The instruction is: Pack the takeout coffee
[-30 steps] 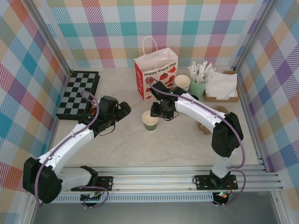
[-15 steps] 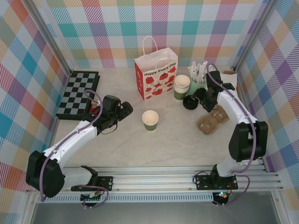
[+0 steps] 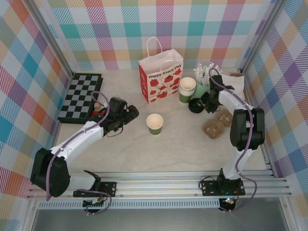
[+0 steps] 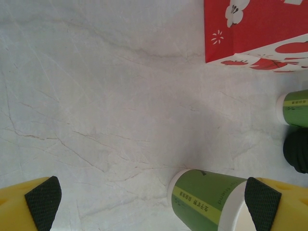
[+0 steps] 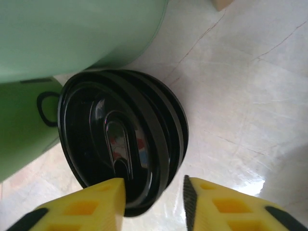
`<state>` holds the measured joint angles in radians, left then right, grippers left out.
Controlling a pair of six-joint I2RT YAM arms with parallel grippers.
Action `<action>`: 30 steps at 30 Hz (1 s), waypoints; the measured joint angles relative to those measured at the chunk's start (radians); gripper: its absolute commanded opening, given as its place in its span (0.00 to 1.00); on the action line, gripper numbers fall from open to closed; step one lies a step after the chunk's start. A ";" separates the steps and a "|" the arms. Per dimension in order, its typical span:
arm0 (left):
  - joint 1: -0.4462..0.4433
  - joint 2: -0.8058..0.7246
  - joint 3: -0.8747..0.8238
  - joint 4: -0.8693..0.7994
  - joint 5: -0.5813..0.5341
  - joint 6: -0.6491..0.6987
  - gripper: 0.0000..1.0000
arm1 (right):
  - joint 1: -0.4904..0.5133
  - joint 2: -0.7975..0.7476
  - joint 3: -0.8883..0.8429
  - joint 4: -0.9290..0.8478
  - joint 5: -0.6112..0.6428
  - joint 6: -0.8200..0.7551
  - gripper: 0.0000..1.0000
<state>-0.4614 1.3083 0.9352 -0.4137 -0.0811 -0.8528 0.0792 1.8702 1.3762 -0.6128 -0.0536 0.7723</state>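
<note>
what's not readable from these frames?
Right wrist: whether the right gripper actually pinches the black lids; contact falls at the bottom edge.
Right wrist: lid count; the front lid hides the rest.
Left wrist: lidless green cup, partly cut by the bottom edge.
Top external: paper bag contents, hidden by its walls.

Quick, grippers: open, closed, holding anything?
Left gripper: open, empty.
Right gripper: jaws straddle the rim of the black lids; grip cannot be told.

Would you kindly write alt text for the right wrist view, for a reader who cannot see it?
A stack of black lids sits on the pale table, its near rim between the right hand's yellow fingers. A pale-green cup stands just beyond it.
</note>
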 measured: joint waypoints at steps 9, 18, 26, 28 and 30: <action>0.000 0.011 0.033 -0.006 0.013 0.000 1.00 | 0.000 0.037 0.009 0.022 0.000 -0.021 0.20; 0.000 0.011 0.033 -0.006 0.028 0.006 1.00 | 0.000 0.035 0.011 0.021 0.020 -0.055 0.07; -0.002 0.011 0.033 0.027 0.111 0.054 1.00 | 0.011 -0.067 -0.026 0.019 0.039 -0.109 0.00; -0.012 0.009 0.037 0.049 0.142 0.085 1.00 | 0.029 -0.130 -0.056 0.019 0.051 -0.140 0.00; -0.027 0.009 0.059 0.050 0.160 0.120 0.99 | 0.064 -0.196 -0.086 0.019 0.068 -0.177 0.00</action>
<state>-0.4889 1.3174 0.9943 -0.3637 0.0792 -0.7326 0.1432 1.6745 1.2900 -0.5934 0.0143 0.5957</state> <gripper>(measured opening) 0.999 0.094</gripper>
